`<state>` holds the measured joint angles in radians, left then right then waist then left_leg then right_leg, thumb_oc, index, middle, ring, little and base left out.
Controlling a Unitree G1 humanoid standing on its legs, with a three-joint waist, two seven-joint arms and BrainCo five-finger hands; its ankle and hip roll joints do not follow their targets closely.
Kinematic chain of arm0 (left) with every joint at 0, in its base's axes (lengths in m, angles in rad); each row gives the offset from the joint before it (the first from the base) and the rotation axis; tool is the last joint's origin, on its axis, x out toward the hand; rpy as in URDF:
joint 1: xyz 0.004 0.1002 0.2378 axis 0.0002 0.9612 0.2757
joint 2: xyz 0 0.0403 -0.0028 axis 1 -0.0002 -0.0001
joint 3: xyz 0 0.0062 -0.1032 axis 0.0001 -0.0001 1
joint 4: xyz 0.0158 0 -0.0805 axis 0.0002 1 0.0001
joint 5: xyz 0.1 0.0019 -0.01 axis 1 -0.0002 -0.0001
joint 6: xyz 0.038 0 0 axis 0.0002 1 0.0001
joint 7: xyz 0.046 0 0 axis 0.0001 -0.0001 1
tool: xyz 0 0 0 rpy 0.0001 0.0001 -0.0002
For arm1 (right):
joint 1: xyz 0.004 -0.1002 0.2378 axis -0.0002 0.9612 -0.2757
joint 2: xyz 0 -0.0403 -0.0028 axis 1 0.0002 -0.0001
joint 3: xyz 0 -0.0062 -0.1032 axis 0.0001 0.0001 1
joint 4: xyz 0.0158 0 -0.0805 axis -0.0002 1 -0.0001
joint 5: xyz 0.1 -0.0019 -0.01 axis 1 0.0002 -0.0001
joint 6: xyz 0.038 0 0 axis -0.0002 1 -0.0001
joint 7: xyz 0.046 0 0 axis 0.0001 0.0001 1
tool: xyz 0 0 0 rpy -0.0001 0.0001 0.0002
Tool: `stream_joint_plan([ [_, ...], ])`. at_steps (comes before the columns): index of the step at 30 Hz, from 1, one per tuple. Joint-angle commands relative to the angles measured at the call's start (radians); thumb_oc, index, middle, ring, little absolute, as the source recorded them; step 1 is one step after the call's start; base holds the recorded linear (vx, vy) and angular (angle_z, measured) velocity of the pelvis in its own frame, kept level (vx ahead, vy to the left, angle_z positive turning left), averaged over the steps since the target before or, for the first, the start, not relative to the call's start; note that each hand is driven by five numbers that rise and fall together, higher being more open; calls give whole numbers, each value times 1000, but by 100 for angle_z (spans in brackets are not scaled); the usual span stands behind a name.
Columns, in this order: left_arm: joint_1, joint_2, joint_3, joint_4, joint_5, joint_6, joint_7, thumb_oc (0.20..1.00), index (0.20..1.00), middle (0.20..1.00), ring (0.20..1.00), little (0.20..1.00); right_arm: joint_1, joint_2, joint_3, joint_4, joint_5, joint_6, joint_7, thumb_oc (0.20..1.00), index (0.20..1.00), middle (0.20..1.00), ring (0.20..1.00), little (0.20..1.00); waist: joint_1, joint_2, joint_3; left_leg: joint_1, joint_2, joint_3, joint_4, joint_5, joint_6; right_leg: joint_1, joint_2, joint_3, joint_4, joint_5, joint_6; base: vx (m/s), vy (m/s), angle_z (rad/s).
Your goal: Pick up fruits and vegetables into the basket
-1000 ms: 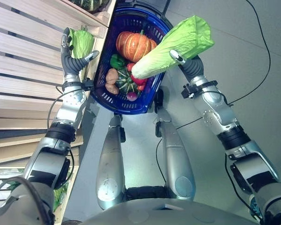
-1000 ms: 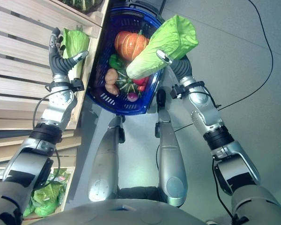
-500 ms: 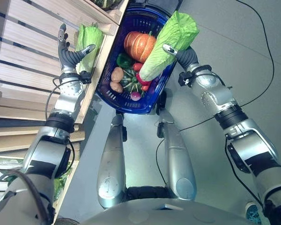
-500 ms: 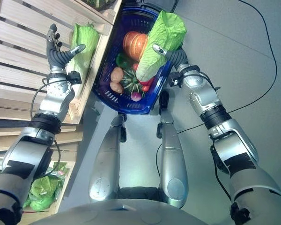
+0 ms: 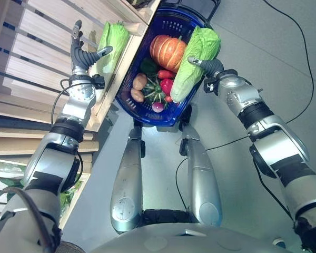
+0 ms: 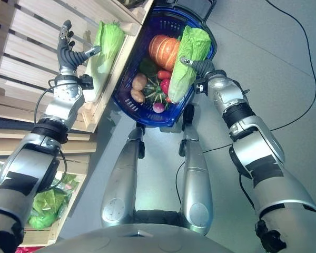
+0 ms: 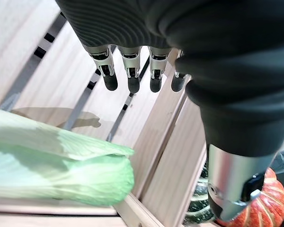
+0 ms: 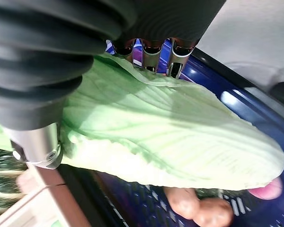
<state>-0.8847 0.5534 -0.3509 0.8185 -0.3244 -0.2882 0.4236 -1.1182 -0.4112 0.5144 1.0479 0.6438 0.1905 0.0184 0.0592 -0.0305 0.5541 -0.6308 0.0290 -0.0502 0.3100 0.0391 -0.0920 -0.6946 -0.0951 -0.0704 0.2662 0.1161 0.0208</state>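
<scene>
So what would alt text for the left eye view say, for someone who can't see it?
The right robot hand holds a pale green cabbage over a blue basket already holding a pumpkin and other vegetables. The left robot hand is open beside a second cabbage on a wooden shelf.

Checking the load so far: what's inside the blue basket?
Inside the blue basket: an orange pumpkin, a green pepper, red peppers, two potatoes, a striped squash. The cabbage in the right hand covers whatever lies beneath it.

no readable text, labels, numbers or signs on any surface
</scene>
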Motion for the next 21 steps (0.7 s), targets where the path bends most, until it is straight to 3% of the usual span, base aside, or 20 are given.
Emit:
stream_joint_plan([
  [1, -35, -28, 1, 9, -21, -72, 5, 1000, 1000, 1000, 1000, 1000, -44, -14, -25, 63, 34, -30, 59, 200, 200, 200, 200, 200, 12, 85, -34, -62, -77, 17, -10, -3, 23, -7, 31, -70, 114, -149, 35, 2, 3, 4],
  [12, -29, -67, -20, 3, -11, -85, 45, 1000, 1000, 1000, 1000, 1000, -57, 10, -49, 163, 72, -22, 91, 200, 200, 200, 200, 200, 20, 110, -34, -96, -91, 10, 2, 1, 30, -43, 28, -70, 131, -150, 33, 4, 12, 3],
  [15, -28, -74, -21, -4, -10, -84, 51, 1000, 1000, 1000, 1000, 1000, -58, 10, -48, 169, 62, -13, 75, 645, 645, 645, 645, 645, 20, 114, -34, -103, -91, 13, 3, 4, 30, -50, 27, -69, 131, -148, 33, 1, 11, 0],
  [16, -27, -75, -22, -6, -9, -84, 52, 1000, 1000, 1000, 1000, 1000, -58, 10, -50, 170, 53, -11, 67, 890, 890, 890, 890, 890, 20, 115, -34, -105, -92, 13, 3, 4, 30, -52, 27, -69, 132, -148, 34, 0, 0, 0],
  [17, -25, -76, -24, -6, -11, -87, 54, 1000, 1000, 1000, 1000, 1000, -58, 8, -51, 173, 43, -7, 60, 1000, 1000, 1000, 1000, 1000, 20, 117, -34, -107, -92, 13, 4, 5, 30, -55, 26, -69, 133, -148, 34, 0, 0, 0],
  [21, -21, -90, -25, -9, 1, -86, 68, 1000, 1000, 1000, 1000, 1000, -61, 8, -54, 187, 13, 7, 27, 1000, 1000, 1000, 1000, 1000, 20, 121, -34, -112, -92, 12, 2, 7, 31, -62, 26, -67, 134, -148, 34, 0, 0, 0],
])
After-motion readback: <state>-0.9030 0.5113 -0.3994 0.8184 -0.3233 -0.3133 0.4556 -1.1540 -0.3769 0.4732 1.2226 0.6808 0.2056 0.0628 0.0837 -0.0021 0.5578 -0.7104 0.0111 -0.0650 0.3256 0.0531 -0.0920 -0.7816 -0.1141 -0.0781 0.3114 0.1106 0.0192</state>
